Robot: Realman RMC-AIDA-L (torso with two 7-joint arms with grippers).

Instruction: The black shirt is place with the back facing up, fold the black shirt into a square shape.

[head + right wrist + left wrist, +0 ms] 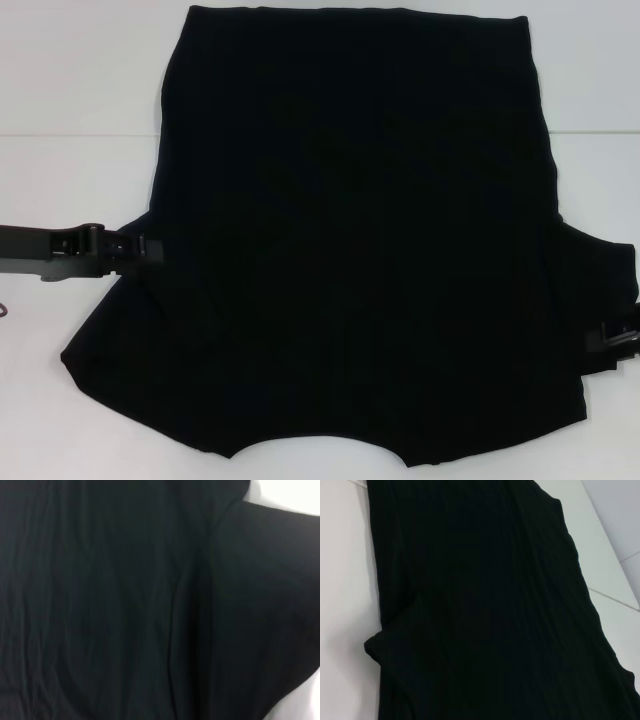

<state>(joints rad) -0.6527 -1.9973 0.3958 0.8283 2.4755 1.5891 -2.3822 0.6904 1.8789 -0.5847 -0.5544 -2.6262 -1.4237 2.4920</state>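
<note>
The black shirt (350, 230) lies spread flat on the white table (70, 90), with its neckline curve at the near edge and a sleeve at each near corner. No lettering shows on the upward side. My left gripper (148, 248) is raised and reaches in from the left over the shirt's left edge above the left sleeve. My right gripper (612, 338) sits at the far right, over the right sleeve. In the left wrist view, the shirt (485, 610) fills most of the picture. Dark cloth of the shirt (125, 600) also covers nearly the whole right wrist view.
Bare white table shows to the left of the shirt (340, 580) and beyond the right sleeve (290, 492). A seam line in the table top (60, 132) crosses the far left of the table. The shirt's hem reaches the far edge of the head view.
</note>
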